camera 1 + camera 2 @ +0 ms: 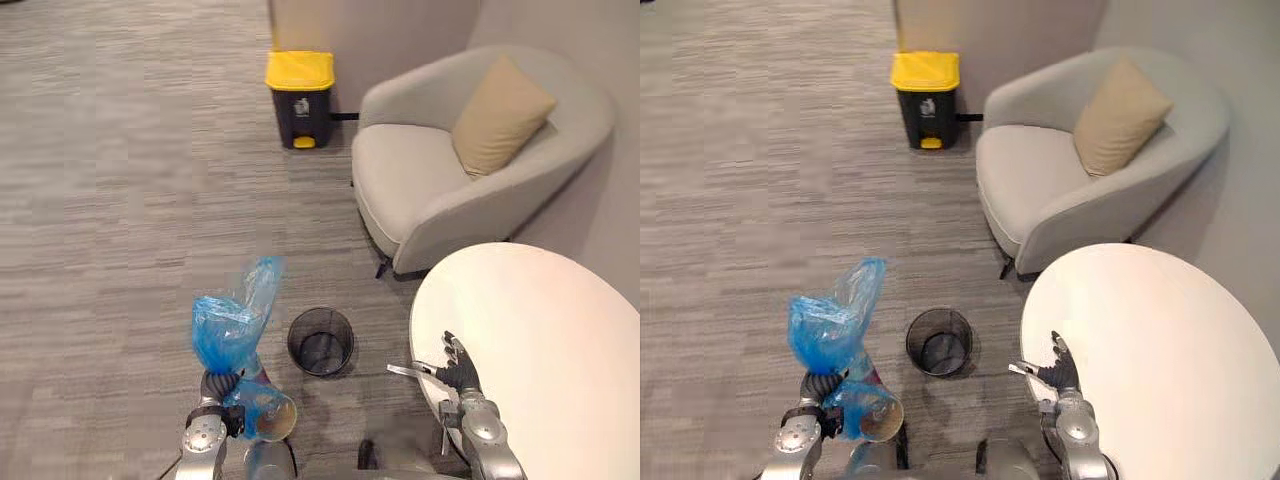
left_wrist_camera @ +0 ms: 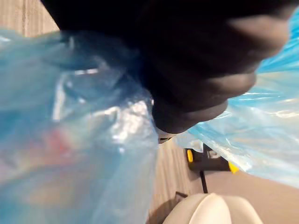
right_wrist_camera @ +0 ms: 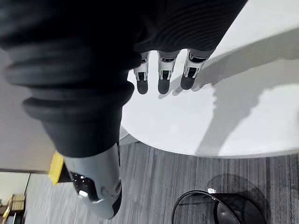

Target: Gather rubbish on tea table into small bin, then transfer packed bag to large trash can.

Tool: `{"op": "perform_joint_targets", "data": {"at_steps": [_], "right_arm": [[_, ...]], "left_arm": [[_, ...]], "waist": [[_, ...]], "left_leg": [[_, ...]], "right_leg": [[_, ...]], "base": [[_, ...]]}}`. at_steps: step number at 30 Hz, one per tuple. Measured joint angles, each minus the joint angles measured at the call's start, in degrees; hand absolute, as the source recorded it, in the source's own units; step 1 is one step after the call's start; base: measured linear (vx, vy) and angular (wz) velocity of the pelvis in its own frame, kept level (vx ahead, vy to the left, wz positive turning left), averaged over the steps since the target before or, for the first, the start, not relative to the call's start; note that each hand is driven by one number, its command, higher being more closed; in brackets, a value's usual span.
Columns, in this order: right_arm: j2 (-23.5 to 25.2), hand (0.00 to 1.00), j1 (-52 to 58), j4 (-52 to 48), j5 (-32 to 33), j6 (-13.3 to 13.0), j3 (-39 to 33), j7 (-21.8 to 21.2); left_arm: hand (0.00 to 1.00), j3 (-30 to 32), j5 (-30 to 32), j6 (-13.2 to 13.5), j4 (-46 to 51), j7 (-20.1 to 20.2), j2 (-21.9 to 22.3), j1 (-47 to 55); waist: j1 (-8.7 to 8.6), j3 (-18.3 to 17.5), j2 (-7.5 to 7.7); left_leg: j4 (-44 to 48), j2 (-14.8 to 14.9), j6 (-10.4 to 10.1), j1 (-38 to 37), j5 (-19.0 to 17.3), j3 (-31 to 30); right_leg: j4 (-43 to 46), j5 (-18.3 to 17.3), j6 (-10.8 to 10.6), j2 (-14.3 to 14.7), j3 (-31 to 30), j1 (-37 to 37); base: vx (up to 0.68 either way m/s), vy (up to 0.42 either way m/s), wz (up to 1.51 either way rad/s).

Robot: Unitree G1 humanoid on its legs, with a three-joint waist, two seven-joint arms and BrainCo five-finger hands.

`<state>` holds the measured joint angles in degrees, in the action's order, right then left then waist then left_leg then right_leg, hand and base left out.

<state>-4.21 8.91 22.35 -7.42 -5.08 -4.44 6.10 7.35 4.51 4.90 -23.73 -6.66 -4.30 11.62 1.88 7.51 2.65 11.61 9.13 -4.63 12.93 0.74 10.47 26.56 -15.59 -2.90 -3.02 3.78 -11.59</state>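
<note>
Left hand (image 1: pixel 215 386) sits low on the robot's left, off the floor, with its fingers closed round the neck of the blue bag (image 1: pixel 230 322). The loose top of the bag stands up above the hand. The packed part bulges out beside the hand on the bin side, with something round and cup-like showing through the plastic. In the left wrist view, blue plastic is pressed right against the hand's dark cover.

Right hand (image 1: pixel 458 372) is at the near edge of the round white table (image 1: pixel 540 330). Its fingers (image 3: pixel 161 80) are straight and relaxed over the tabletop, the thumb sticks out sideways past the edge, and it holds nothing. I can't tell whether the fingertips touch the top.

The small bin (image 1: pixel 320 341) is black mesh and stands upright on the grey carpet (image 1: pixel 120 200), between the bag and the table and near both. There is no liner in it; I can't make out anything at its bottom.

The large trash can (image 1: pixel 299 98) has a dark body, a closed yellow lid and a yellow pedal. It stands by the far wall, well apart from the bag and hand.

A light grey armchair (image 1: pixel 400 170) stands between the trash can and the table, with a tan cushion (image 1: pixel 500 115) leaning on its back.
</note>
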Motion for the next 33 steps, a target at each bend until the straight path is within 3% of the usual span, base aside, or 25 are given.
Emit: {"op": "perform_joint_targets", "data": {"at_steps": [2, 3, 6, 9, 10, 13, 14, 15, 16, 17, 19, 22, 30, 33], "right_arm": [[-0.9, 0.00, -0.8, -1.1, 0.0, 0.0, 0.3, 0.5], [-0.6, 0.00, -0.6, -1.6, 0.0, 0.0, 0.4, 0.8], [-0.6, 0.00, 0.0, -1.8, 0.1, 0.0, 0.7, 1.5], [-0.7, 0.00, 0.0, -3.7, 0.1, 0.3, -0.9, 2.3], [-0.3, 0.00, -0.3, -3.9, 0.1, 0.5, -1.5, 2.7], [-0.1, 0.00, 0.6, -7.7, 0.1, 1.0, -1.9, 3.0], [-0.1, 0.00, 0.6, -7.8, 0.1, 1.0, -2.1, 3.0], [0.3, 0.00, 0.4, -7.5, 0.2, 0.9, -2.4, 3.1], [0.0, 0.00, -0.1, -6.4, 0.2, 0.9, -2.9, 3.4], [-0.3, 0.00, -0.5, -5.4, 0.2, 0.8, -3.2, 3.5], [1.9, 0.00, -2.3, 1.8, 0.2, 1.2, -3.8, 3.6], [1.5, 0.00, -2.5, 4.7, 0.3, 1.3, -4.3, 3.6], [1.5, 0.00, -3.7, 8.4, 0.8, 1.6, -5.2, 3.6], [1.5, 0.00, -4.9, 8.5, 0.8, 1.6, -5.3, 3.6]], "left_arm": [[1.00, -0.1, -0.5, 0.0, 0.2, 0.0, 2.2, 0.8], [1.00, -0.1, -0.6, 0.0, 0.6, 0.0, 3.1, 1.4], [1.00, -0.6, -1.5, 0.0, 2.3, -0.2, 4.0, 2.4], [1.00, -0.7, -1.6, -0.1, 4.8, -0.9, 4.2, 1.7], [1.00, -0.7, -1.6, -0.1, 6.4, -0.9, 4.1, 1.7], [1.00, -0.9, -1.6, -0.1, 6.9, -0.9, 4.1, 1.8], [1.00, -1.0, -1.6, -0.1, 6.9, -0.9, 4.1, 1.9], [1.00, -1.6, -1.6, -0.1, 6.9, -0.9, 3.9, 1.9], [1.00, -2.8, -1.6, 0.0, 6.5, -0.9, 3.6, 1.8], [1.00, -2.9, -1.6, 0.1, 5.7, -0.9, 3.6, 1.5], [1.00, -3.4, -1.5, -0.4, -0.6, -0.8, 0.5, -0.5], [1.00, -3.3, -1.4, -0.6, -1.6, -0.9, -0.4, -0.2], [1.00, -2.0, -1.0, -0.7, -3.9, -1.0, -3.0, -0.3], [1.00, -1.4, -1.0, -0.8, -3.8, -1.0, -3.1, -0.4]], "waist": [[1.95, 0.4, -1.65], [2.16, 0.5, -1.76], [2.20, 0.9, -2.23], [1.82, 1.1, -2.50], [2.07, 1.3, -2.44], [1.72, 1.7, -2.04], [1.71, 1.7, -1.99], [1.67, 1.5, -2.04], [1.46, 1.3, -2.86], [1.30, 1.2, -3.37], [0.01, 0.6, -1.12], [-0.48, 0.5, -1.32], [-0.78, 0.6, -1.02], [-0.96, 1.7, -0.11]], "left_leg": [[-1.3, 1.4, -0.3, 0.9, 2.2, -0.7], [-2.1, 1.4, -0.3, 0.9, 3.2, -1.4], [-2.7, 1.3, -1.3, 1.4, 4.8, -3.5], [-6.7, 0.5, -0.4, 3.1, 11.2, -0.8], [0.1, 1.8, 1.9, 4.2, 5.1, 4.4], [13.8, 3.8, 4.8, 3.1, -5.4, 9.6], [15.0, 4.1, 5.0, 2.6, -6.4, 9.9], [16.6, 4.6, 4.5, 1.5, -8.6, 10.2], [14.1, 4.7, 2.4, -0.1, -10.3, 9.9], [11.4, 3.9, 1.8, -1.0, -11.3, 9.3], [3.7, -1.9, 3.8, -2.8, -7.2, 8.3], [1.4, -4.2, 4.9, -3.8, -6.4, 7.8], [-0.6, -6.4, 5.7, -3.6, -5.4, 6.8], [1.8, -6.6, 5.9, -2.5, -7.2, 6.3]], "right_leg": [[-3.8, 1.3, 2.4, 1.9, 0.5, 0.6], [-3.8, 1.4, 2.5, 2.0, 1.5, 0.8], [-4.3, 1.5, 2.9, 2.0, 4.7, 1.9], [-7.3, 3.3, 5.2, 0.3, 10.4, 2.3], [-7.8, 3.8, 5.5, -0.2, 12.4, 2.7], [-7.6, 3.9, 5.4, -3.2, 17.0, 5.2], [-7.7, 4.0, 5.2, -3.7, 17.5, 5.4], [-7.9, 4.2, 3.4, -4.9, 18.3, 5.5], [-7.9, 4.3, 1.6, -5.2, 18.8, 5.4], [-8.1, 4.5, 0.8, -5.1, 18.9, 5.5], [-13.5, 7.0, -1.5, -6.8, 17.5, 6.7], [-17.3, 9.8, -2.6, -7.5, 17.3, 8.9], [-19.6, 11.7, -3.1, -8.1, 18.1, 9.3], [-14.3, 8.0, -3.1, -9.7, 18.0, 7.3]], "base": [[-0.07, -0.111, 0.09], [-0.08, -0.112, 0.38], [-0.06, -0.071, 0.59], [-0.08, 0.005, 0.78], [-0.08, 0.055, 0.85], [-0.07, 0.099, 0.88], [-0.09, 0.214, 0.63], [-0.08, 0.264, 0.50], [-0.07, 0.286, 0.49], [-0.04, 0.239, 0.50], [-0.01, 0.219, 0.61], [0.02, 0.122, 0.23], [0.00, 0.048, 0.06], [-0.01, 0.008, 0.10]]}}
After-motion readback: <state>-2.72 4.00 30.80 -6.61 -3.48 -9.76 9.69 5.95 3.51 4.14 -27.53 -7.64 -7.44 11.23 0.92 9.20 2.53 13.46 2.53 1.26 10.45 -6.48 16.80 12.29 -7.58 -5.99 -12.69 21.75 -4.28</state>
